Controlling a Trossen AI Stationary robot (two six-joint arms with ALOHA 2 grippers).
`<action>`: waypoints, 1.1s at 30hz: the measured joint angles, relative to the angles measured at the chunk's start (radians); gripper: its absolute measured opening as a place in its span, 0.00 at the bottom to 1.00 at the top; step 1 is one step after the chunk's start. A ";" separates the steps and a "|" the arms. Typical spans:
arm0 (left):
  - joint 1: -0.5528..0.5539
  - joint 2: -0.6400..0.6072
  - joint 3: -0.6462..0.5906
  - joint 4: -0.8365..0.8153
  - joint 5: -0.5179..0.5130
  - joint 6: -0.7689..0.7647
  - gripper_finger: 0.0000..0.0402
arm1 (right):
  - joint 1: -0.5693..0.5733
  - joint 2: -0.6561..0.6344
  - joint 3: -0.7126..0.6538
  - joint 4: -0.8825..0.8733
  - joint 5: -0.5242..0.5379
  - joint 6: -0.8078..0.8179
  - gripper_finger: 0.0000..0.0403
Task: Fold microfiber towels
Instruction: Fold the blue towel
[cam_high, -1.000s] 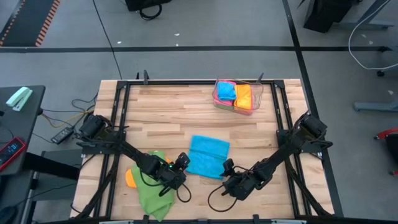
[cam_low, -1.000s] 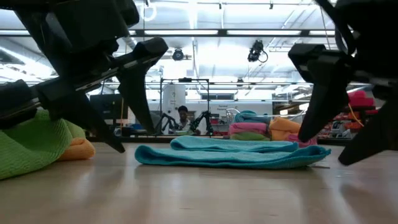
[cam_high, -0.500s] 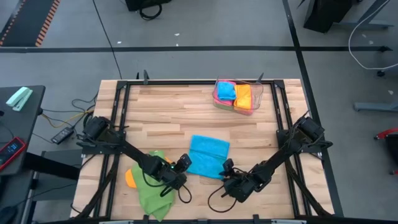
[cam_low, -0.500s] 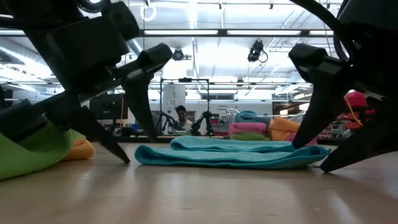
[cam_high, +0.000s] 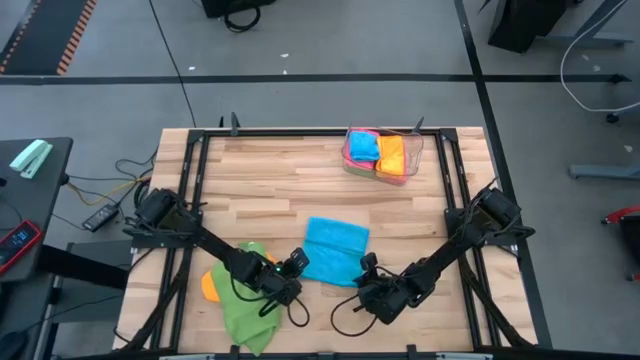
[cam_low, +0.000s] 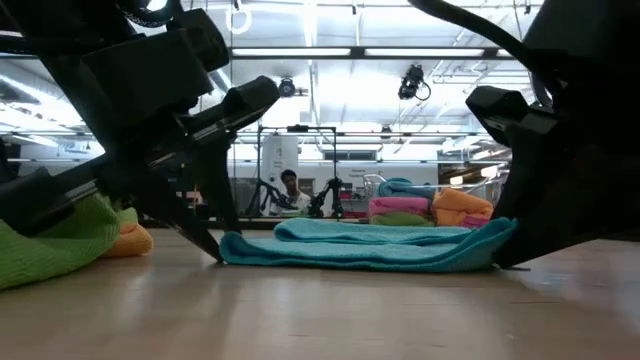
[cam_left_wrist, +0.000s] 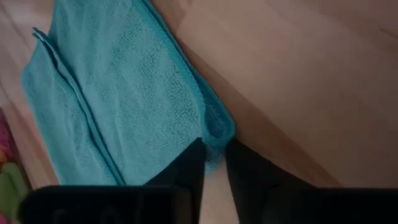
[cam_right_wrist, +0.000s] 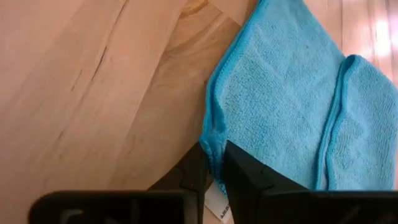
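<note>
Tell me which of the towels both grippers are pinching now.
The sky blue towel lying flat mid-table: left gripper and right gripper each pinch a near corner. The green towel lies crumpled, untouched.

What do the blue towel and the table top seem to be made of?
Blue towel: soft microfiber-like cloth, matte; fine looped pile and stitched hem show. Table top: wood, probably joined planks with a smooth, slightly glossy finish; grain lines and seams are visible.
</note>
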 joint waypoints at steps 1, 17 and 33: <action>0.000 0.000 0.000 0.000 0.000 -0.016 0.15 | 0.000 0.000 0.000 0.001 0.000 0.016 0.13; -0.047 -0.038 0.020 0.001 0.058 -0.236 0.03 | 0.004 -0.034 0.003 0.077 -0.183 0.120 0.11; 0.015 -0.047 0.137 -0.168 0.165 -0.441 0.07 | 0.000 -0.158 0.019 0.008 -0.233 0.344 0.11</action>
